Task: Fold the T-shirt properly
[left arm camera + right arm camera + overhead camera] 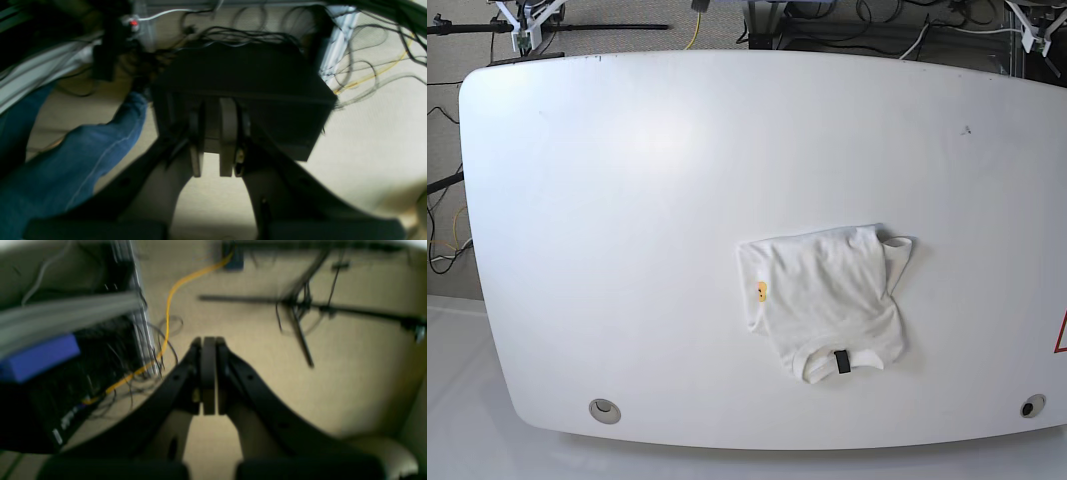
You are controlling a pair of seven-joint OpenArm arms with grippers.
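Note:
The T-shirt (827, 300) lies folded into a compact white bundle on the white table (627, 200), right of centre near the front edge. Its small yellow-orange mark (761, 291) is on the left side and its black neck tag (839, 362) at the front. The printed graphic is hidden. Both grippers show at the top edge of the base view. In the left wrist view, my left gripper (213, 173) is over the floor with its jaws nearly together, holding nothing. In the right wrist view, my right gripper (209, 411) is shut and empty, also over the floor.
A person's leg in blue jeans (66, 160) and a black box (247, 83) with cables lie below the left gripper. A yellow cable (170, 306), a blue box (36, 356) and a stand (300, 306) lie below the right gripper. The table has two holes (604, 408) near its front edge.

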